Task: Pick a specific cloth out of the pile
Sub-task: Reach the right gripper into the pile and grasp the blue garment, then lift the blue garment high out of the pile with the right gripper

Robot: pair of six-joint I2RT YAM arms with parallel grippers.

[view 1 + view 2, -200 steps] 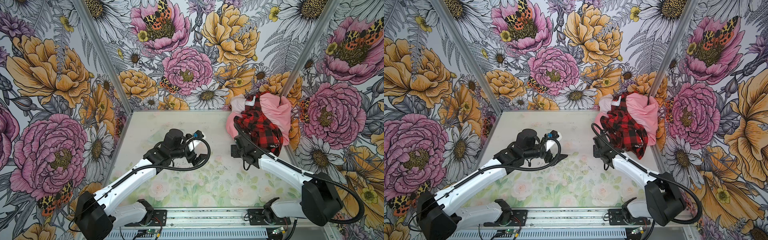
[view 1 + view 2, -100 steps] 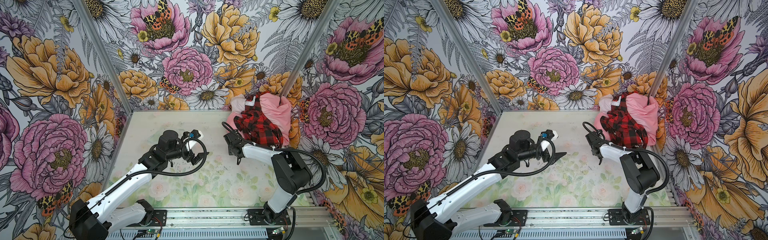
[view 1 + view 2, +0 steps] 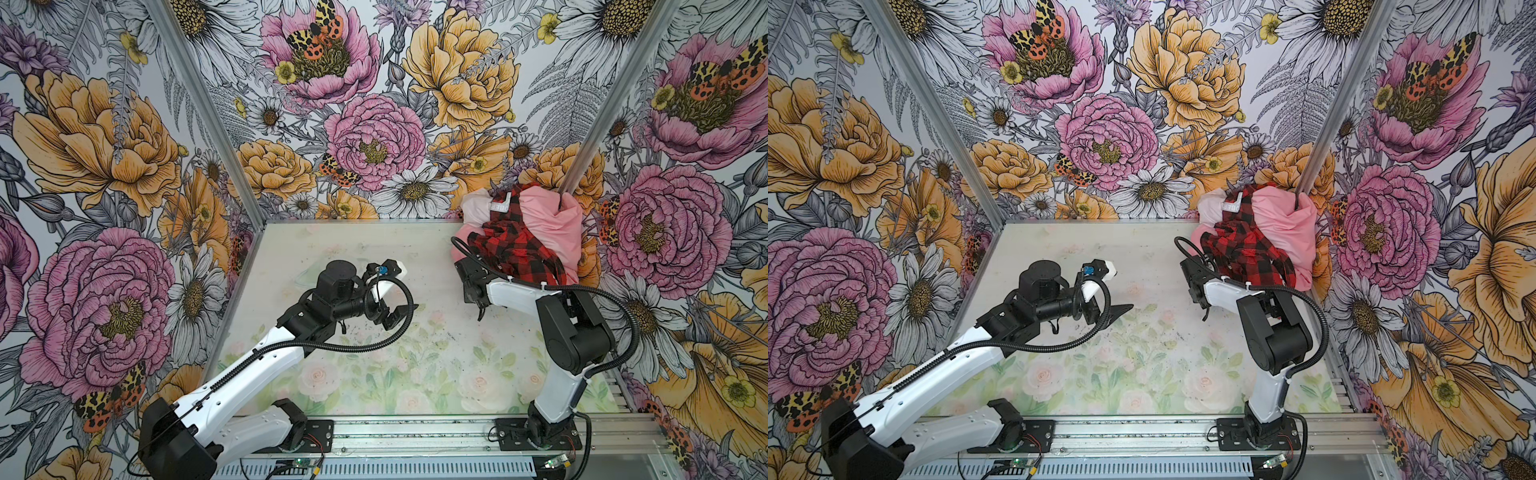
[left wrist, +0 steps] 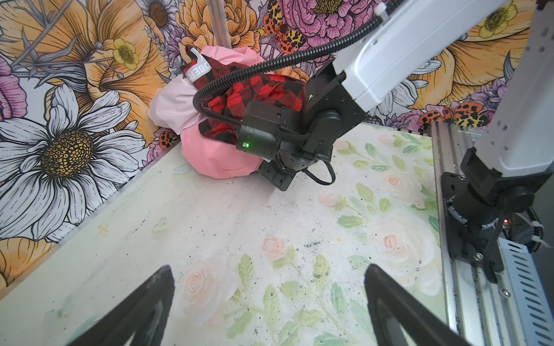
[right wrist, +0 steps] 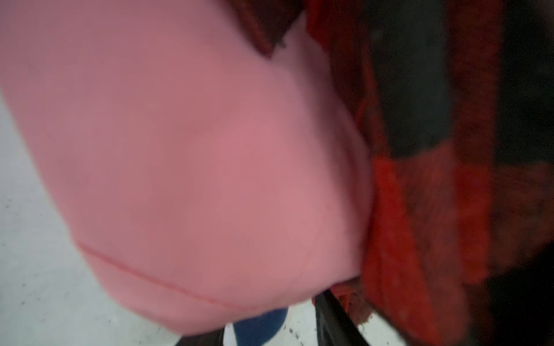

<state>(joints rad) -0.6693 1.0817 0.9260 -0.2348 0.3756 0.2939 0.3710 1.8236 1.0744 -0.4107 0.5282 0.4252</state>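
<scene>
The pile (image 3: 524, 232) sits in the far right corner of the counter (image 3: 332, 245), pressed against the walls. The right fingers (image 5: 338, 317) are low at the edge of the pile that faces the middle of the counter, under a bulging pink garment (image 5: 195, 149) and beside the red-and-black checked garment (image 5: 419, 209). In the right wrist view a small tongue of the cloth (image 5: 259, 328) (the blue one) comes out from below the pink garment and lies on the counter between the two fingers. They stand apart, with a strip of bare counter on each side of the blue, so nothing is clamped yet. In both top views the blue is hidden.

The step in hand is, I judge, to close on this blue corner. To do it well, the fingers should go a little deeper, so that they take more than the very tip, and stay flat on the counter so the pink hem above does not fall between them. The checked fabric lies just beside one finger and could be caught together with the blue.

Most of the cloth seems buried, so the pull should be slow and low, toward the open counter, or the grip may slip. The left fingers (image 4: 144, 305) are wide apart and empty over the middle of the counter, well apart from the pile, and free to hold it down if it drags.
</scene>
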